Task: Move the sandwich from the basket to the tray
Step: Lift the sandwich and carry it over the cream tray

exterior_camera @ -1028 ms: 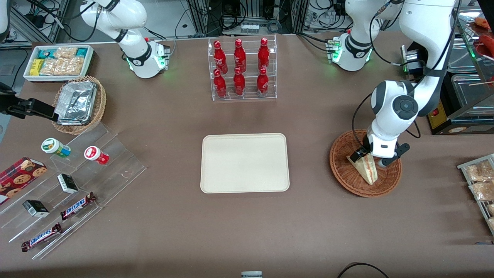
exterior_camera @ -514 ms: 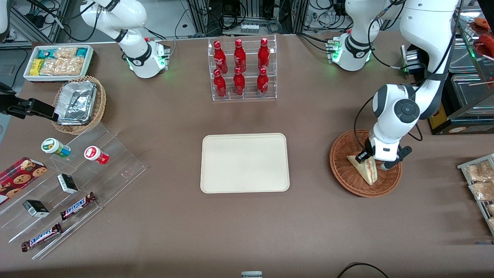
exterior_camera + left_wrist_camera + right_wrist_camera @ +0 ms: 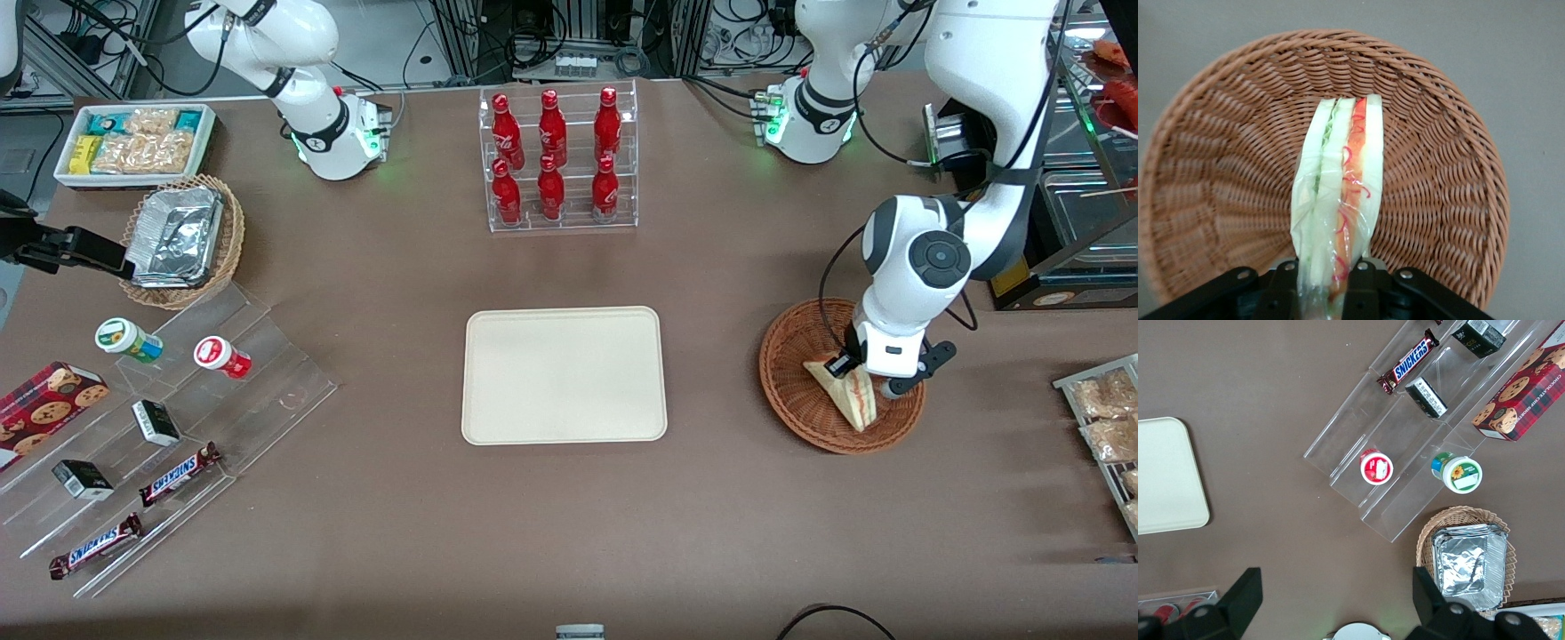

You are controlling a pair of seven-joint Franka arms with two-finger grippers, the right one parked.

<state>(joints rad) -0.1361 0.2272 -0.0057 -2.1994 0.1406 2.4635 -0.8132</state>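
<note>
The claw (image 3: 861,372) is down inside the basket (image 3: 791,391), at the part of it farther from the front camera. Its two black fingers (image 3: 1286,283) are closed narrowly on one end of the sandwich (image 3: 852,394), one finger pressed to each bread face. The wrist view confirms the grip: the sandwich (image 3: 1338,207) stands on edge between the fingers, its filling edge facing the camera, green layer along one side, red and orange along the other, clear wrap around it. The rest of the wedge extends away from the claw (image 3: 1321,287) over the woven floor of the basket (image 3: 1438,153); whether its free end rests on the wicker cannot be determined.

The basket sits on the brown table (image 3: 569,524) toward the working arm's end. The tray (image 3: 564,374) lies flat at mid-table, well apart from the basket, its surface bare.

A clear rack of red bottles (image 3: 557,160) stands farther from the front camera than the tray. Toward the parked arm's end are a tan wicker basket holding foil packets (image 3: 178,238), a white bin of snack packets (image 3: 135,144) and a clear stepped display stand (image 3: 169,427) carrying two small pots, chocolate bars, small boxes and a biscuit box.
</note>
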